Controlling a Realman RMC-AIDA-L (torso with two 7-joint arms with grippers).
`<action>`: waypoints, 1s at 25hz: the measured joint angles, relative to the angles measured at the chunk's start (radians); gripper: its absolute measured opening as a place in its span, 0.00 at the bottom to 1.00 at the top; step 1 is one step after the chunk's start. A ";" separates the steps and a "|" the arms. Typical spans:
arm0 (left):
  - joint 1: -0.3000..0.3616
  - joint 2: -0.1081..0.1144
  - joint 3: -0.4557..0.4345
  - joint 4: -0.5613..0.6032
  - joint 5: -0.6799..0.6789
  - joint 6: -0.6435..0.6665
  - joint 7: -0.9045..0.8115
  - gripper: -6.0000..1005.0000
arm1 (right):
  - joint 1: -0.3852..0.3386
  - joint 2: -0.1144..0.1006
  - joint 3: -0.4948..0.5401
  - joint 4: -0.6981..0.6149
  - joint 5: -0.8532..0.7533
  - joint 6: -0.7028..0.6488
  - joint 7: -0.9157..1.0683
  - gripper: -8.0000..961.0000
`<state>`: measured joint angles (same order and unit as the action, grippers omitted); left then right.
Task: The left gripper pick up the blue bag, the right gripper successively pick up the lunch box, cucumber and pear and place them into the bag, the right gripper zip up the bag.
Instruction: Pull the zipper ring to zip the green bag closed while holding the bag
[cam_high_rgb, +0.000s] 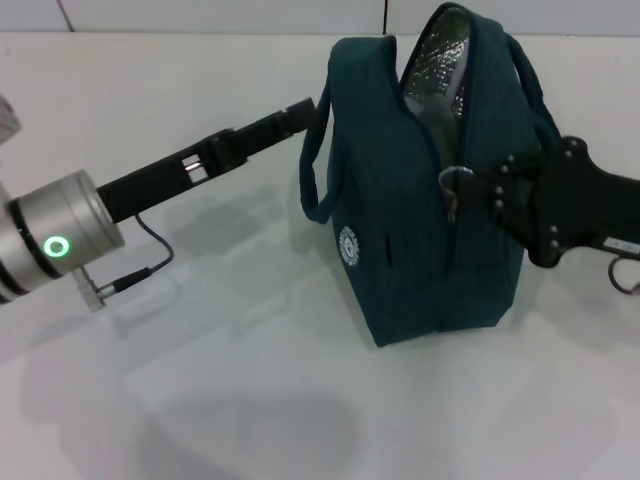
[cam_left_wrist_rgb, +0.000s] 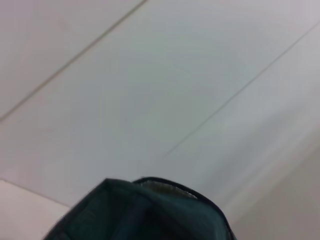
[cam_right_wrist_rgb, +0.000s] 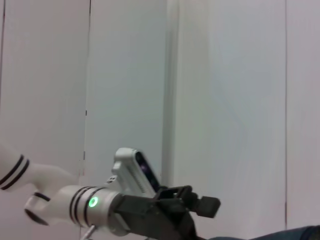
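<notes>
I judge packing done and zipping begun: my black right gripper (cam_high_rgb: 462, 190) pinches the zipper's silver ring pull (cam_high_rgb: 449, 180) at three o'clock on the still-gaping dark teal fabric bag (cam_high_rgb: 420, 240), while my black left gripper (cam_high_rgb: 312, 110), at ten o'clock, reaches its edge, grip unconfirmed.

Black two-finger left gripper (cam_high_rgb: 310, 110), silver wrist w/ green LED ring; right gripper (cam_high_rgb: 470, 190) black, prob. screw-studded.

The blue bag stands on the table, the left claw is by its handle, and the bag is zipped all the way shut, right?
Not quite. The head view shows the blue bag open at the top, its silver lining visible. It does stand on the table, with the left gripper by its handle and the right gripper at the zipper pull.
</notes>
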<state>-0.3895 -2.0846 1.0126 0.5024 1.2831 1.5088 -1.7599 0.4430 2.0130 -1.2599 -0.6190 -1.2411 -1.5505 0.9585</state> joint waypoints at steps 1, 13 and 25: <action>0.000 0.000 0.000 0.000 0.000 0.000 0.000 0.76 | 0.006 0.000 -0.002 0.001 0.002 0.005 0.000 0.03; 0.061 0.001 -0.066 -0.001 -0.040 0.012 0.042 0.89 | 0.038 0.003 -0.012 -0.045 0.035 0.027 0.022 0.03; 0.062 0.000 -0.064 -0.002 -0.033 0.049 0.093 0.89 | 0.101 0.002 -0.008 -0.066 0.058 0.109 0.022 0.03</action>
<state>-0.3271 -2.0844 0.9482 0.5000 1.2498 1.5580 -1.6664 0.5441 2.0146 -1.2675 -0.6845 -1.1834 -1.4416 0.9802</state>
